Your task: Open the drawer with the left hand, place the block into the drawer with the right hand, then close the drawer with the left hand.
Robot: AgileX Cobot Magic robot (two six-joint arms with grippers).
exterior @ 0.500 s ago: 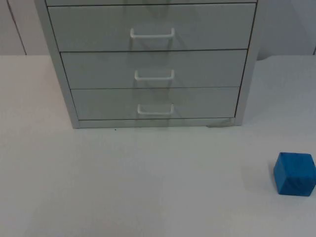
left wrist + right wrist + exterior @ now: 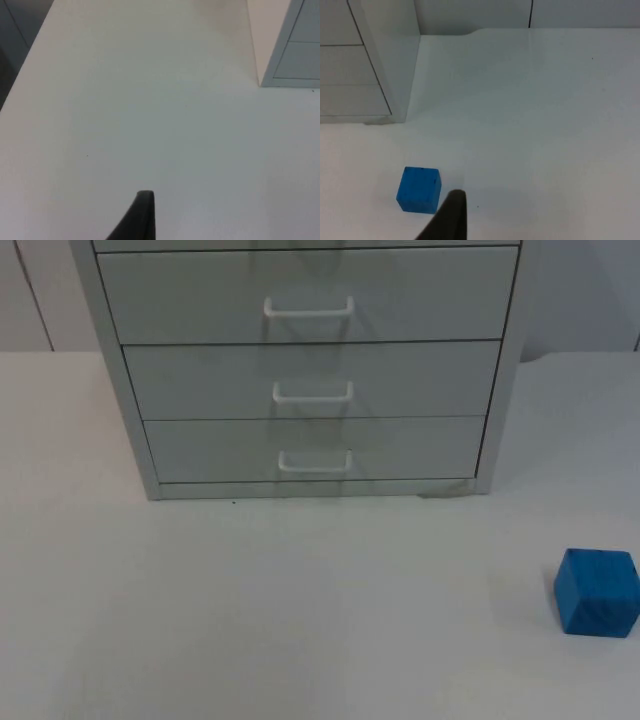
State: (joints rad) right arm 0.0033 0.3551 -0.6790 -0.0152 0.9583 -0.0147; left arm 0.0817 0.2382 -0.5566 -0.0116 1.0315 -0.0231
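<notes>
Top view: the cabinet [image 2: 305, 365] fills the upper middle, all three drawers shut; the blue block [image 2: 597, 592] sits on the bench [image 2: 250, 610] at lower right. Nothing is done yet; opening, placing and closing remain.

Left wrist view: the left tool [image 2: 137, 220] hangs over bare bench near the cabinet's corner; its state cannot be told.

Right wrist view: the right tool [image 2: 447, 220] hovers high over the bench, well away from the block; state likewise unclear.

Ahead of left gripper [image 2: 145, 200]: bare table [image 2: 150, 110].
Cabinet [image 2: 292, 45]: stands off to its side.
Right gripper [image 2: 454, 200]: block [image 2: 419, 190] well below and beyond fingertip.
</notes>
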